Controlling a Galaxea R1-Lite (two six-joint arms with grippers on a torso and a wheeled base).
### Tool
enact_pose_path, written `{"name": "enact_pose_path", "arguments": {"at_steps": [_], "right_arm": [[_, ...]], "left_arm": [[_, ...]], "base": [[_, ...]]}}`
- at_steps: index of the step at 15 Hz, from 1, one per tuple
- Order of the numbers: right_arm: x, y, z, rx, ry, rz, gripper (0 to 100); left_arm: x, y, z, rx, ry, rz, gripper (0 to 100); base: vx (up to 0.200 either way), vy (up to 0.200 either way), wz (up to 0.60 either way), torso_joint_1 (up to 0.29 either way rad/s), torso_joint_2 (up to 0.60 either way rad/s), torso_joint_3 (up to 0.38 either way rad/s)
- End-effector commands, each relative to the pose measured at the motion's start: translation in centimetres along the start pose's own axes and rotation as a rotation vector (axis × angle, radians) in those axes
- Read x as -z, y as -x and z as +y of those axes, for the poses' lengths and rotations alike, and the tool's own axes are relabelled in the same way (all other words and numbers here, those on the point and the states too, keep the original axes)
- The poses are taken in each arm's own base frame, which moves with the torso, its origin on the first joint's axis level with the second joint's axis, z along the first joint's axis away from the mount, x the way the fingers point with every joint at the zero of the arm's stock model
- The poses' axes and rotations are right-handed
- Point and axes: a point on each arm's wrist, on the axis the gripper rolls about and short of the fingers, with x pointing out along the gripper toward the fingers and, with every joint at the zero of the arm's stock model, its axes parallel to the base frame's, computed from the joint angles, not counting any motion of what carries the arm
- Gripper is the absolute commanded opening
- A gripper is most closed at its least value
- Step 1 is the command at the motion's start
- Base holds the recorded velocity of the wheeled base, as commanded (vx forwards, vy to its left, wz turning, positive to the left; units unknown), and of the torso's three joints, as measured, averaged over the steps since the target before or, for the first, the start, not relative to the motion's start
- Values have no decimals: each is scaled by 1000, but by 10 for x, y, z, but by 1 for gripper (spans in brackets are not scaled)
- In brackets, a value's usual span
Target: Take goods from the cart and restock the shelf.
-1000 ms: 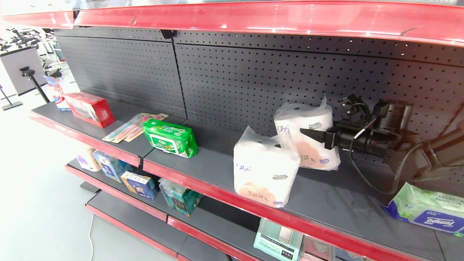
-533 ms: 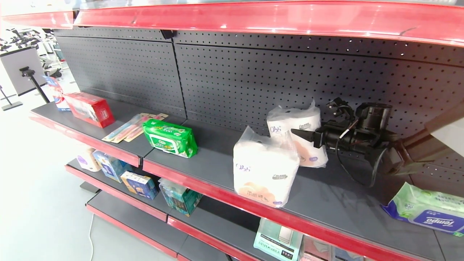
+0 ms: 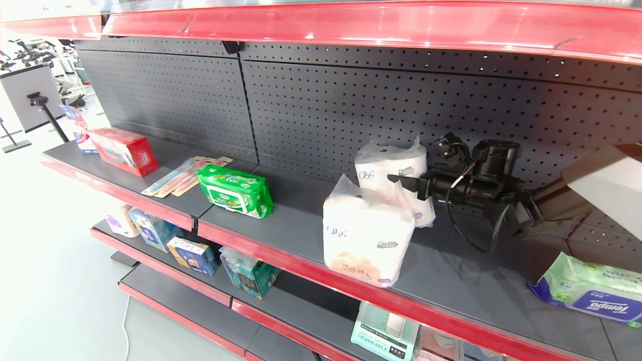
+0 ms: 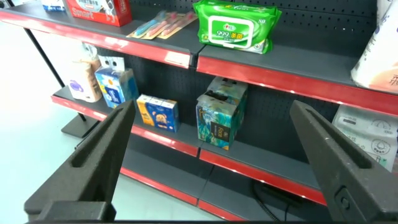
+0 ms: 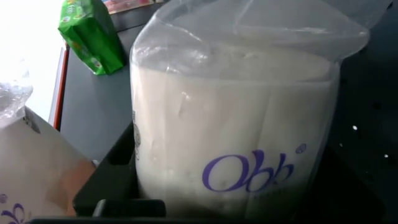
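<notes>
The right arm [image 3: 481,185] is lying level across the right half of the head view at mid height. The right jaws are holding a pack of toilet rolls [image 3: 388,165] wrapped in clear plastic, with one jaw crossing the pack's front face at about its middle. In the right wrist view the same pack [image 5: 236,124] is sitting between the two dark jaws, which are pressing on its lower sides at the lower left and lower right of the frame.

The held pack is standing upright just right of centre in the head view, over the back part of the shelf [image 3: 281,210] and close to the pegboard wall [image 3: 321,110]. Its lower edge is partly hiding behind a second roll pack [image 3: 366,235], so I cannot tell whether it is resting on the board. That second pack is standing at the shelf's red front edge, just in front of the held one and slightly to its left.

Further left on the same board, a green wipes pack [image 3: 235,191], some toothbrushes [image 3: 183,175] and a red box [image 3: 125,150] are lying in a row. A tissue pack [image 3: 592,291] is sitting at the lower right.

In the left wrist view the left jaws are standing wide apart at the lower corners, facing the lower shelves where small boxes [image 4: 158,113] are standing.
</notes>
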Motion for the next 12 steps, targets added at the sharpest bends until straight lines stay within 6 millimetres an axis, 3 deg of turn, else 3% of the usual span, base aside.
{"name": "enact_pose_path", "arguments": {"at_steps": [1, 5, 12], "right_arm": [[-4, -1, 3, -10, 9, -9, 0], [16, 1, 3, -39, 32, 41, 0], [43, 33, -15, -69, 121, 101, 0]], "left_arm": [[0, 0, 0, -1, 0, 1, 100], [0, 0, 0, -1, 0, 1, 100], [0, 0, 0, -1, 0, 1, 100]], "base": [[0, 0, 0, 0, 0, 0], [0, 0, 0, 0, 0, 0], [0, 0, 0, 0, 0, 0]]}}
